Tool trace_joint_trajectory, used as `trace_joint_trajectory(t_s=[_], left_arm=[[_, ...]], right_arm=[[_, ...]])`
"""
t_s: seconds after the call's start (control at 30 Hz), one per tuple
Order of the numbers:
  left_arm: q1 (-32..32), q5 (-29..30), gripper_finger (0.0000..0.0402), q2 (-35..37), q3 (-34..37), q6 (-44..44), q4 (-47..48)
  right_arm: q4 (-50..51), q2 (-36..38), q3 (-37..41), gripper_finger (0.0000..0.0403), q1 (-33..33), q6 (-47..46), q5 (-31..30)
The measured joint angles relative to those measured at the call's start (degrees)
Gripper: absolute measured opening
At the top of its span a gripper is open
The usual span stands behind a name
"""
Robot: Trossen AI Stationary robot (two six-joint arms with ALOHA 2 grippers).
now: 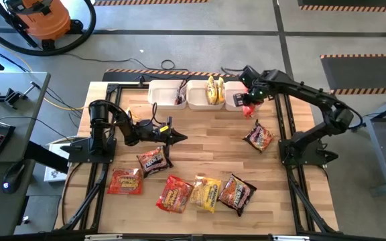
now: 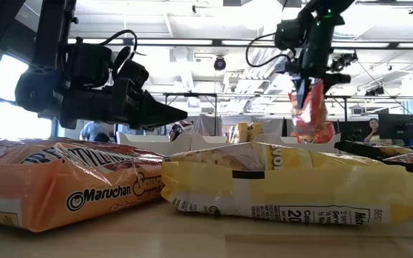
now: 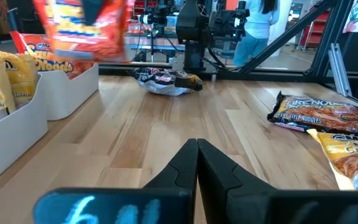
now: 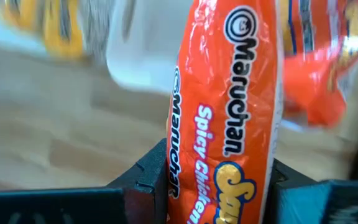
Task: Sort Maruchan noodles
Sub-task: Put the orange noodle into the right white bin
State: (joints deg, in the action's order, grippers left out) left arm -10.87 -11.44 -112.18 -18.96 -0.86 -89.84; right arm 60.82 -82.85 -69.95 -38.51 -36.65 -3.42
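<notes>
My right gripper (image 1: 252, 100) is over the table's far edge, beside the right-hand white bin (image 1: 235, 96), and is shut on a red Maruchan packet (image 4: 229, 118). In the low view that packet (image 2: 308, 107) hangs in the air. My left gripper (image 1: 177, 138) is shut and empty, above the bare middle of the table, pointing toward its right side. Several packets lie flat along the near side: red (image 1: 124, 181), dark (image 1: 153, 161), red (image 1: 174, 194), yellow (image 1: 206, 193), dark (image 1: 236, 194). Another dark one (image 1: 259, 136) lies on the right. My right gripper pinches the red packet between its two fingers (image 4: 151, 177), one on each flat face, at the packet's end (image 4: 219, 186). The fingers come from above, pointing down. The packet is lifted clear of the table and hangs below the gripper (image 2: 314, 75).
Three white bins stand side by side at the far edge: left (image 1: 165, 94), middle (image 1: 198, 96) holding yellow packets (image 1: 213, 89), and right holding a red one (image 3: 67, 62). Bare wood lies between the bins and the near packets.
</notes>
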Motion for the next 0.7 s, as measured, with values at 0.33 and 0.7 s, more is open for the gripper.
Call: trace_joint_trajectory(t_s=[0.33, 0.7], left_arm=[[0.00, 0.11, 0.0001, 0.00, 0.00, 0.02, 0.00], [0.02, 0.11, 0.0001, 0.00, -1.39, 0.01, 2.14]], right_arm=[[-8.89, -0.79, 0.33, 0.0114, -8.31, 2.51, 1.61], [-10.55, -5.21, 0.33, 0.0114, -13.08, 9.28, 3.13]])
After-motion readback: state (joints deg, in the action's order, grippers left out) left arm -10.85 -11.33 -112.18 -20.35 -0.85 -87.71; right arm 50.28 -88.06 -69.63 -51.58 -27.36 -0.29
